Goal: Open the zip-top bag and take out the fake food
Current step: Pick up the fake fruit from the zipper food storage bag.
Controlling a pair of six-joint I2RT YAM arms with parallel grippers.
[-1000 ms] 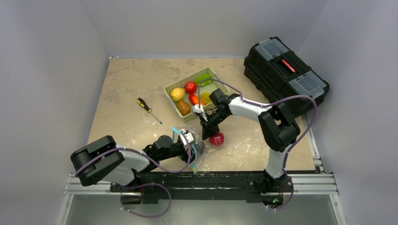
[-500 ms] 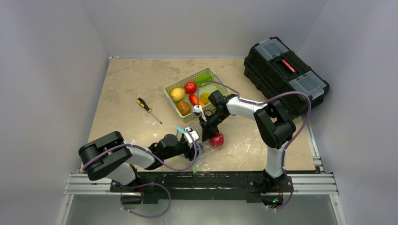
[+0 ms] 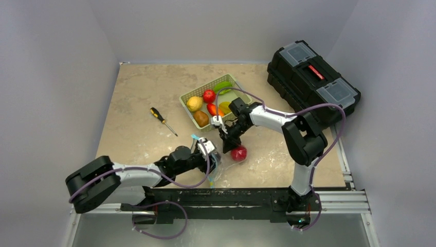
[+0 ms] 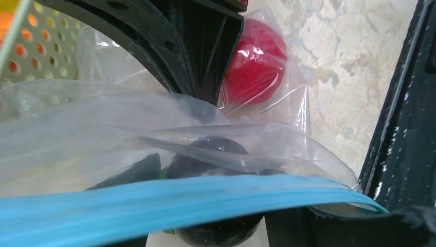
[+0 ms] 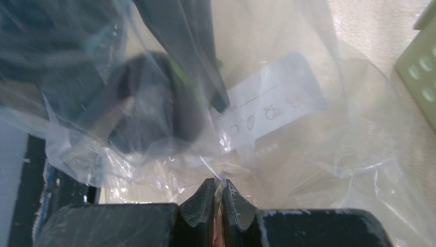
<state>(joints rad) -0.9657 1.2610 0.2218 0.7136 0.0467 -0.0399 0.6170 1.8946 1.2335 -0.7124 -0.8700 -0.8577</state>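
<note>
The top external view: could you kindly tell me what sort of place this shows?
Probably a robot lab test cell: plain grey walls enclose a table, robot arms are bolted to a rail, and props include a toolbox.

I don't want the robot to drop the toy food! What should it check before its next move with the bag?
1. Right gripper pinching the bag: ok, it is shut on the plastic.
2. Left gripper gripping the dark toy food: ok, its fingers are around it.
3. Zipper open: cannot tell.
4. Red fruit out of the bag: not ok, it sits inside the plastic.
5. Basket close for a drop-off: ok, it is just behind the right gripper.
</note>
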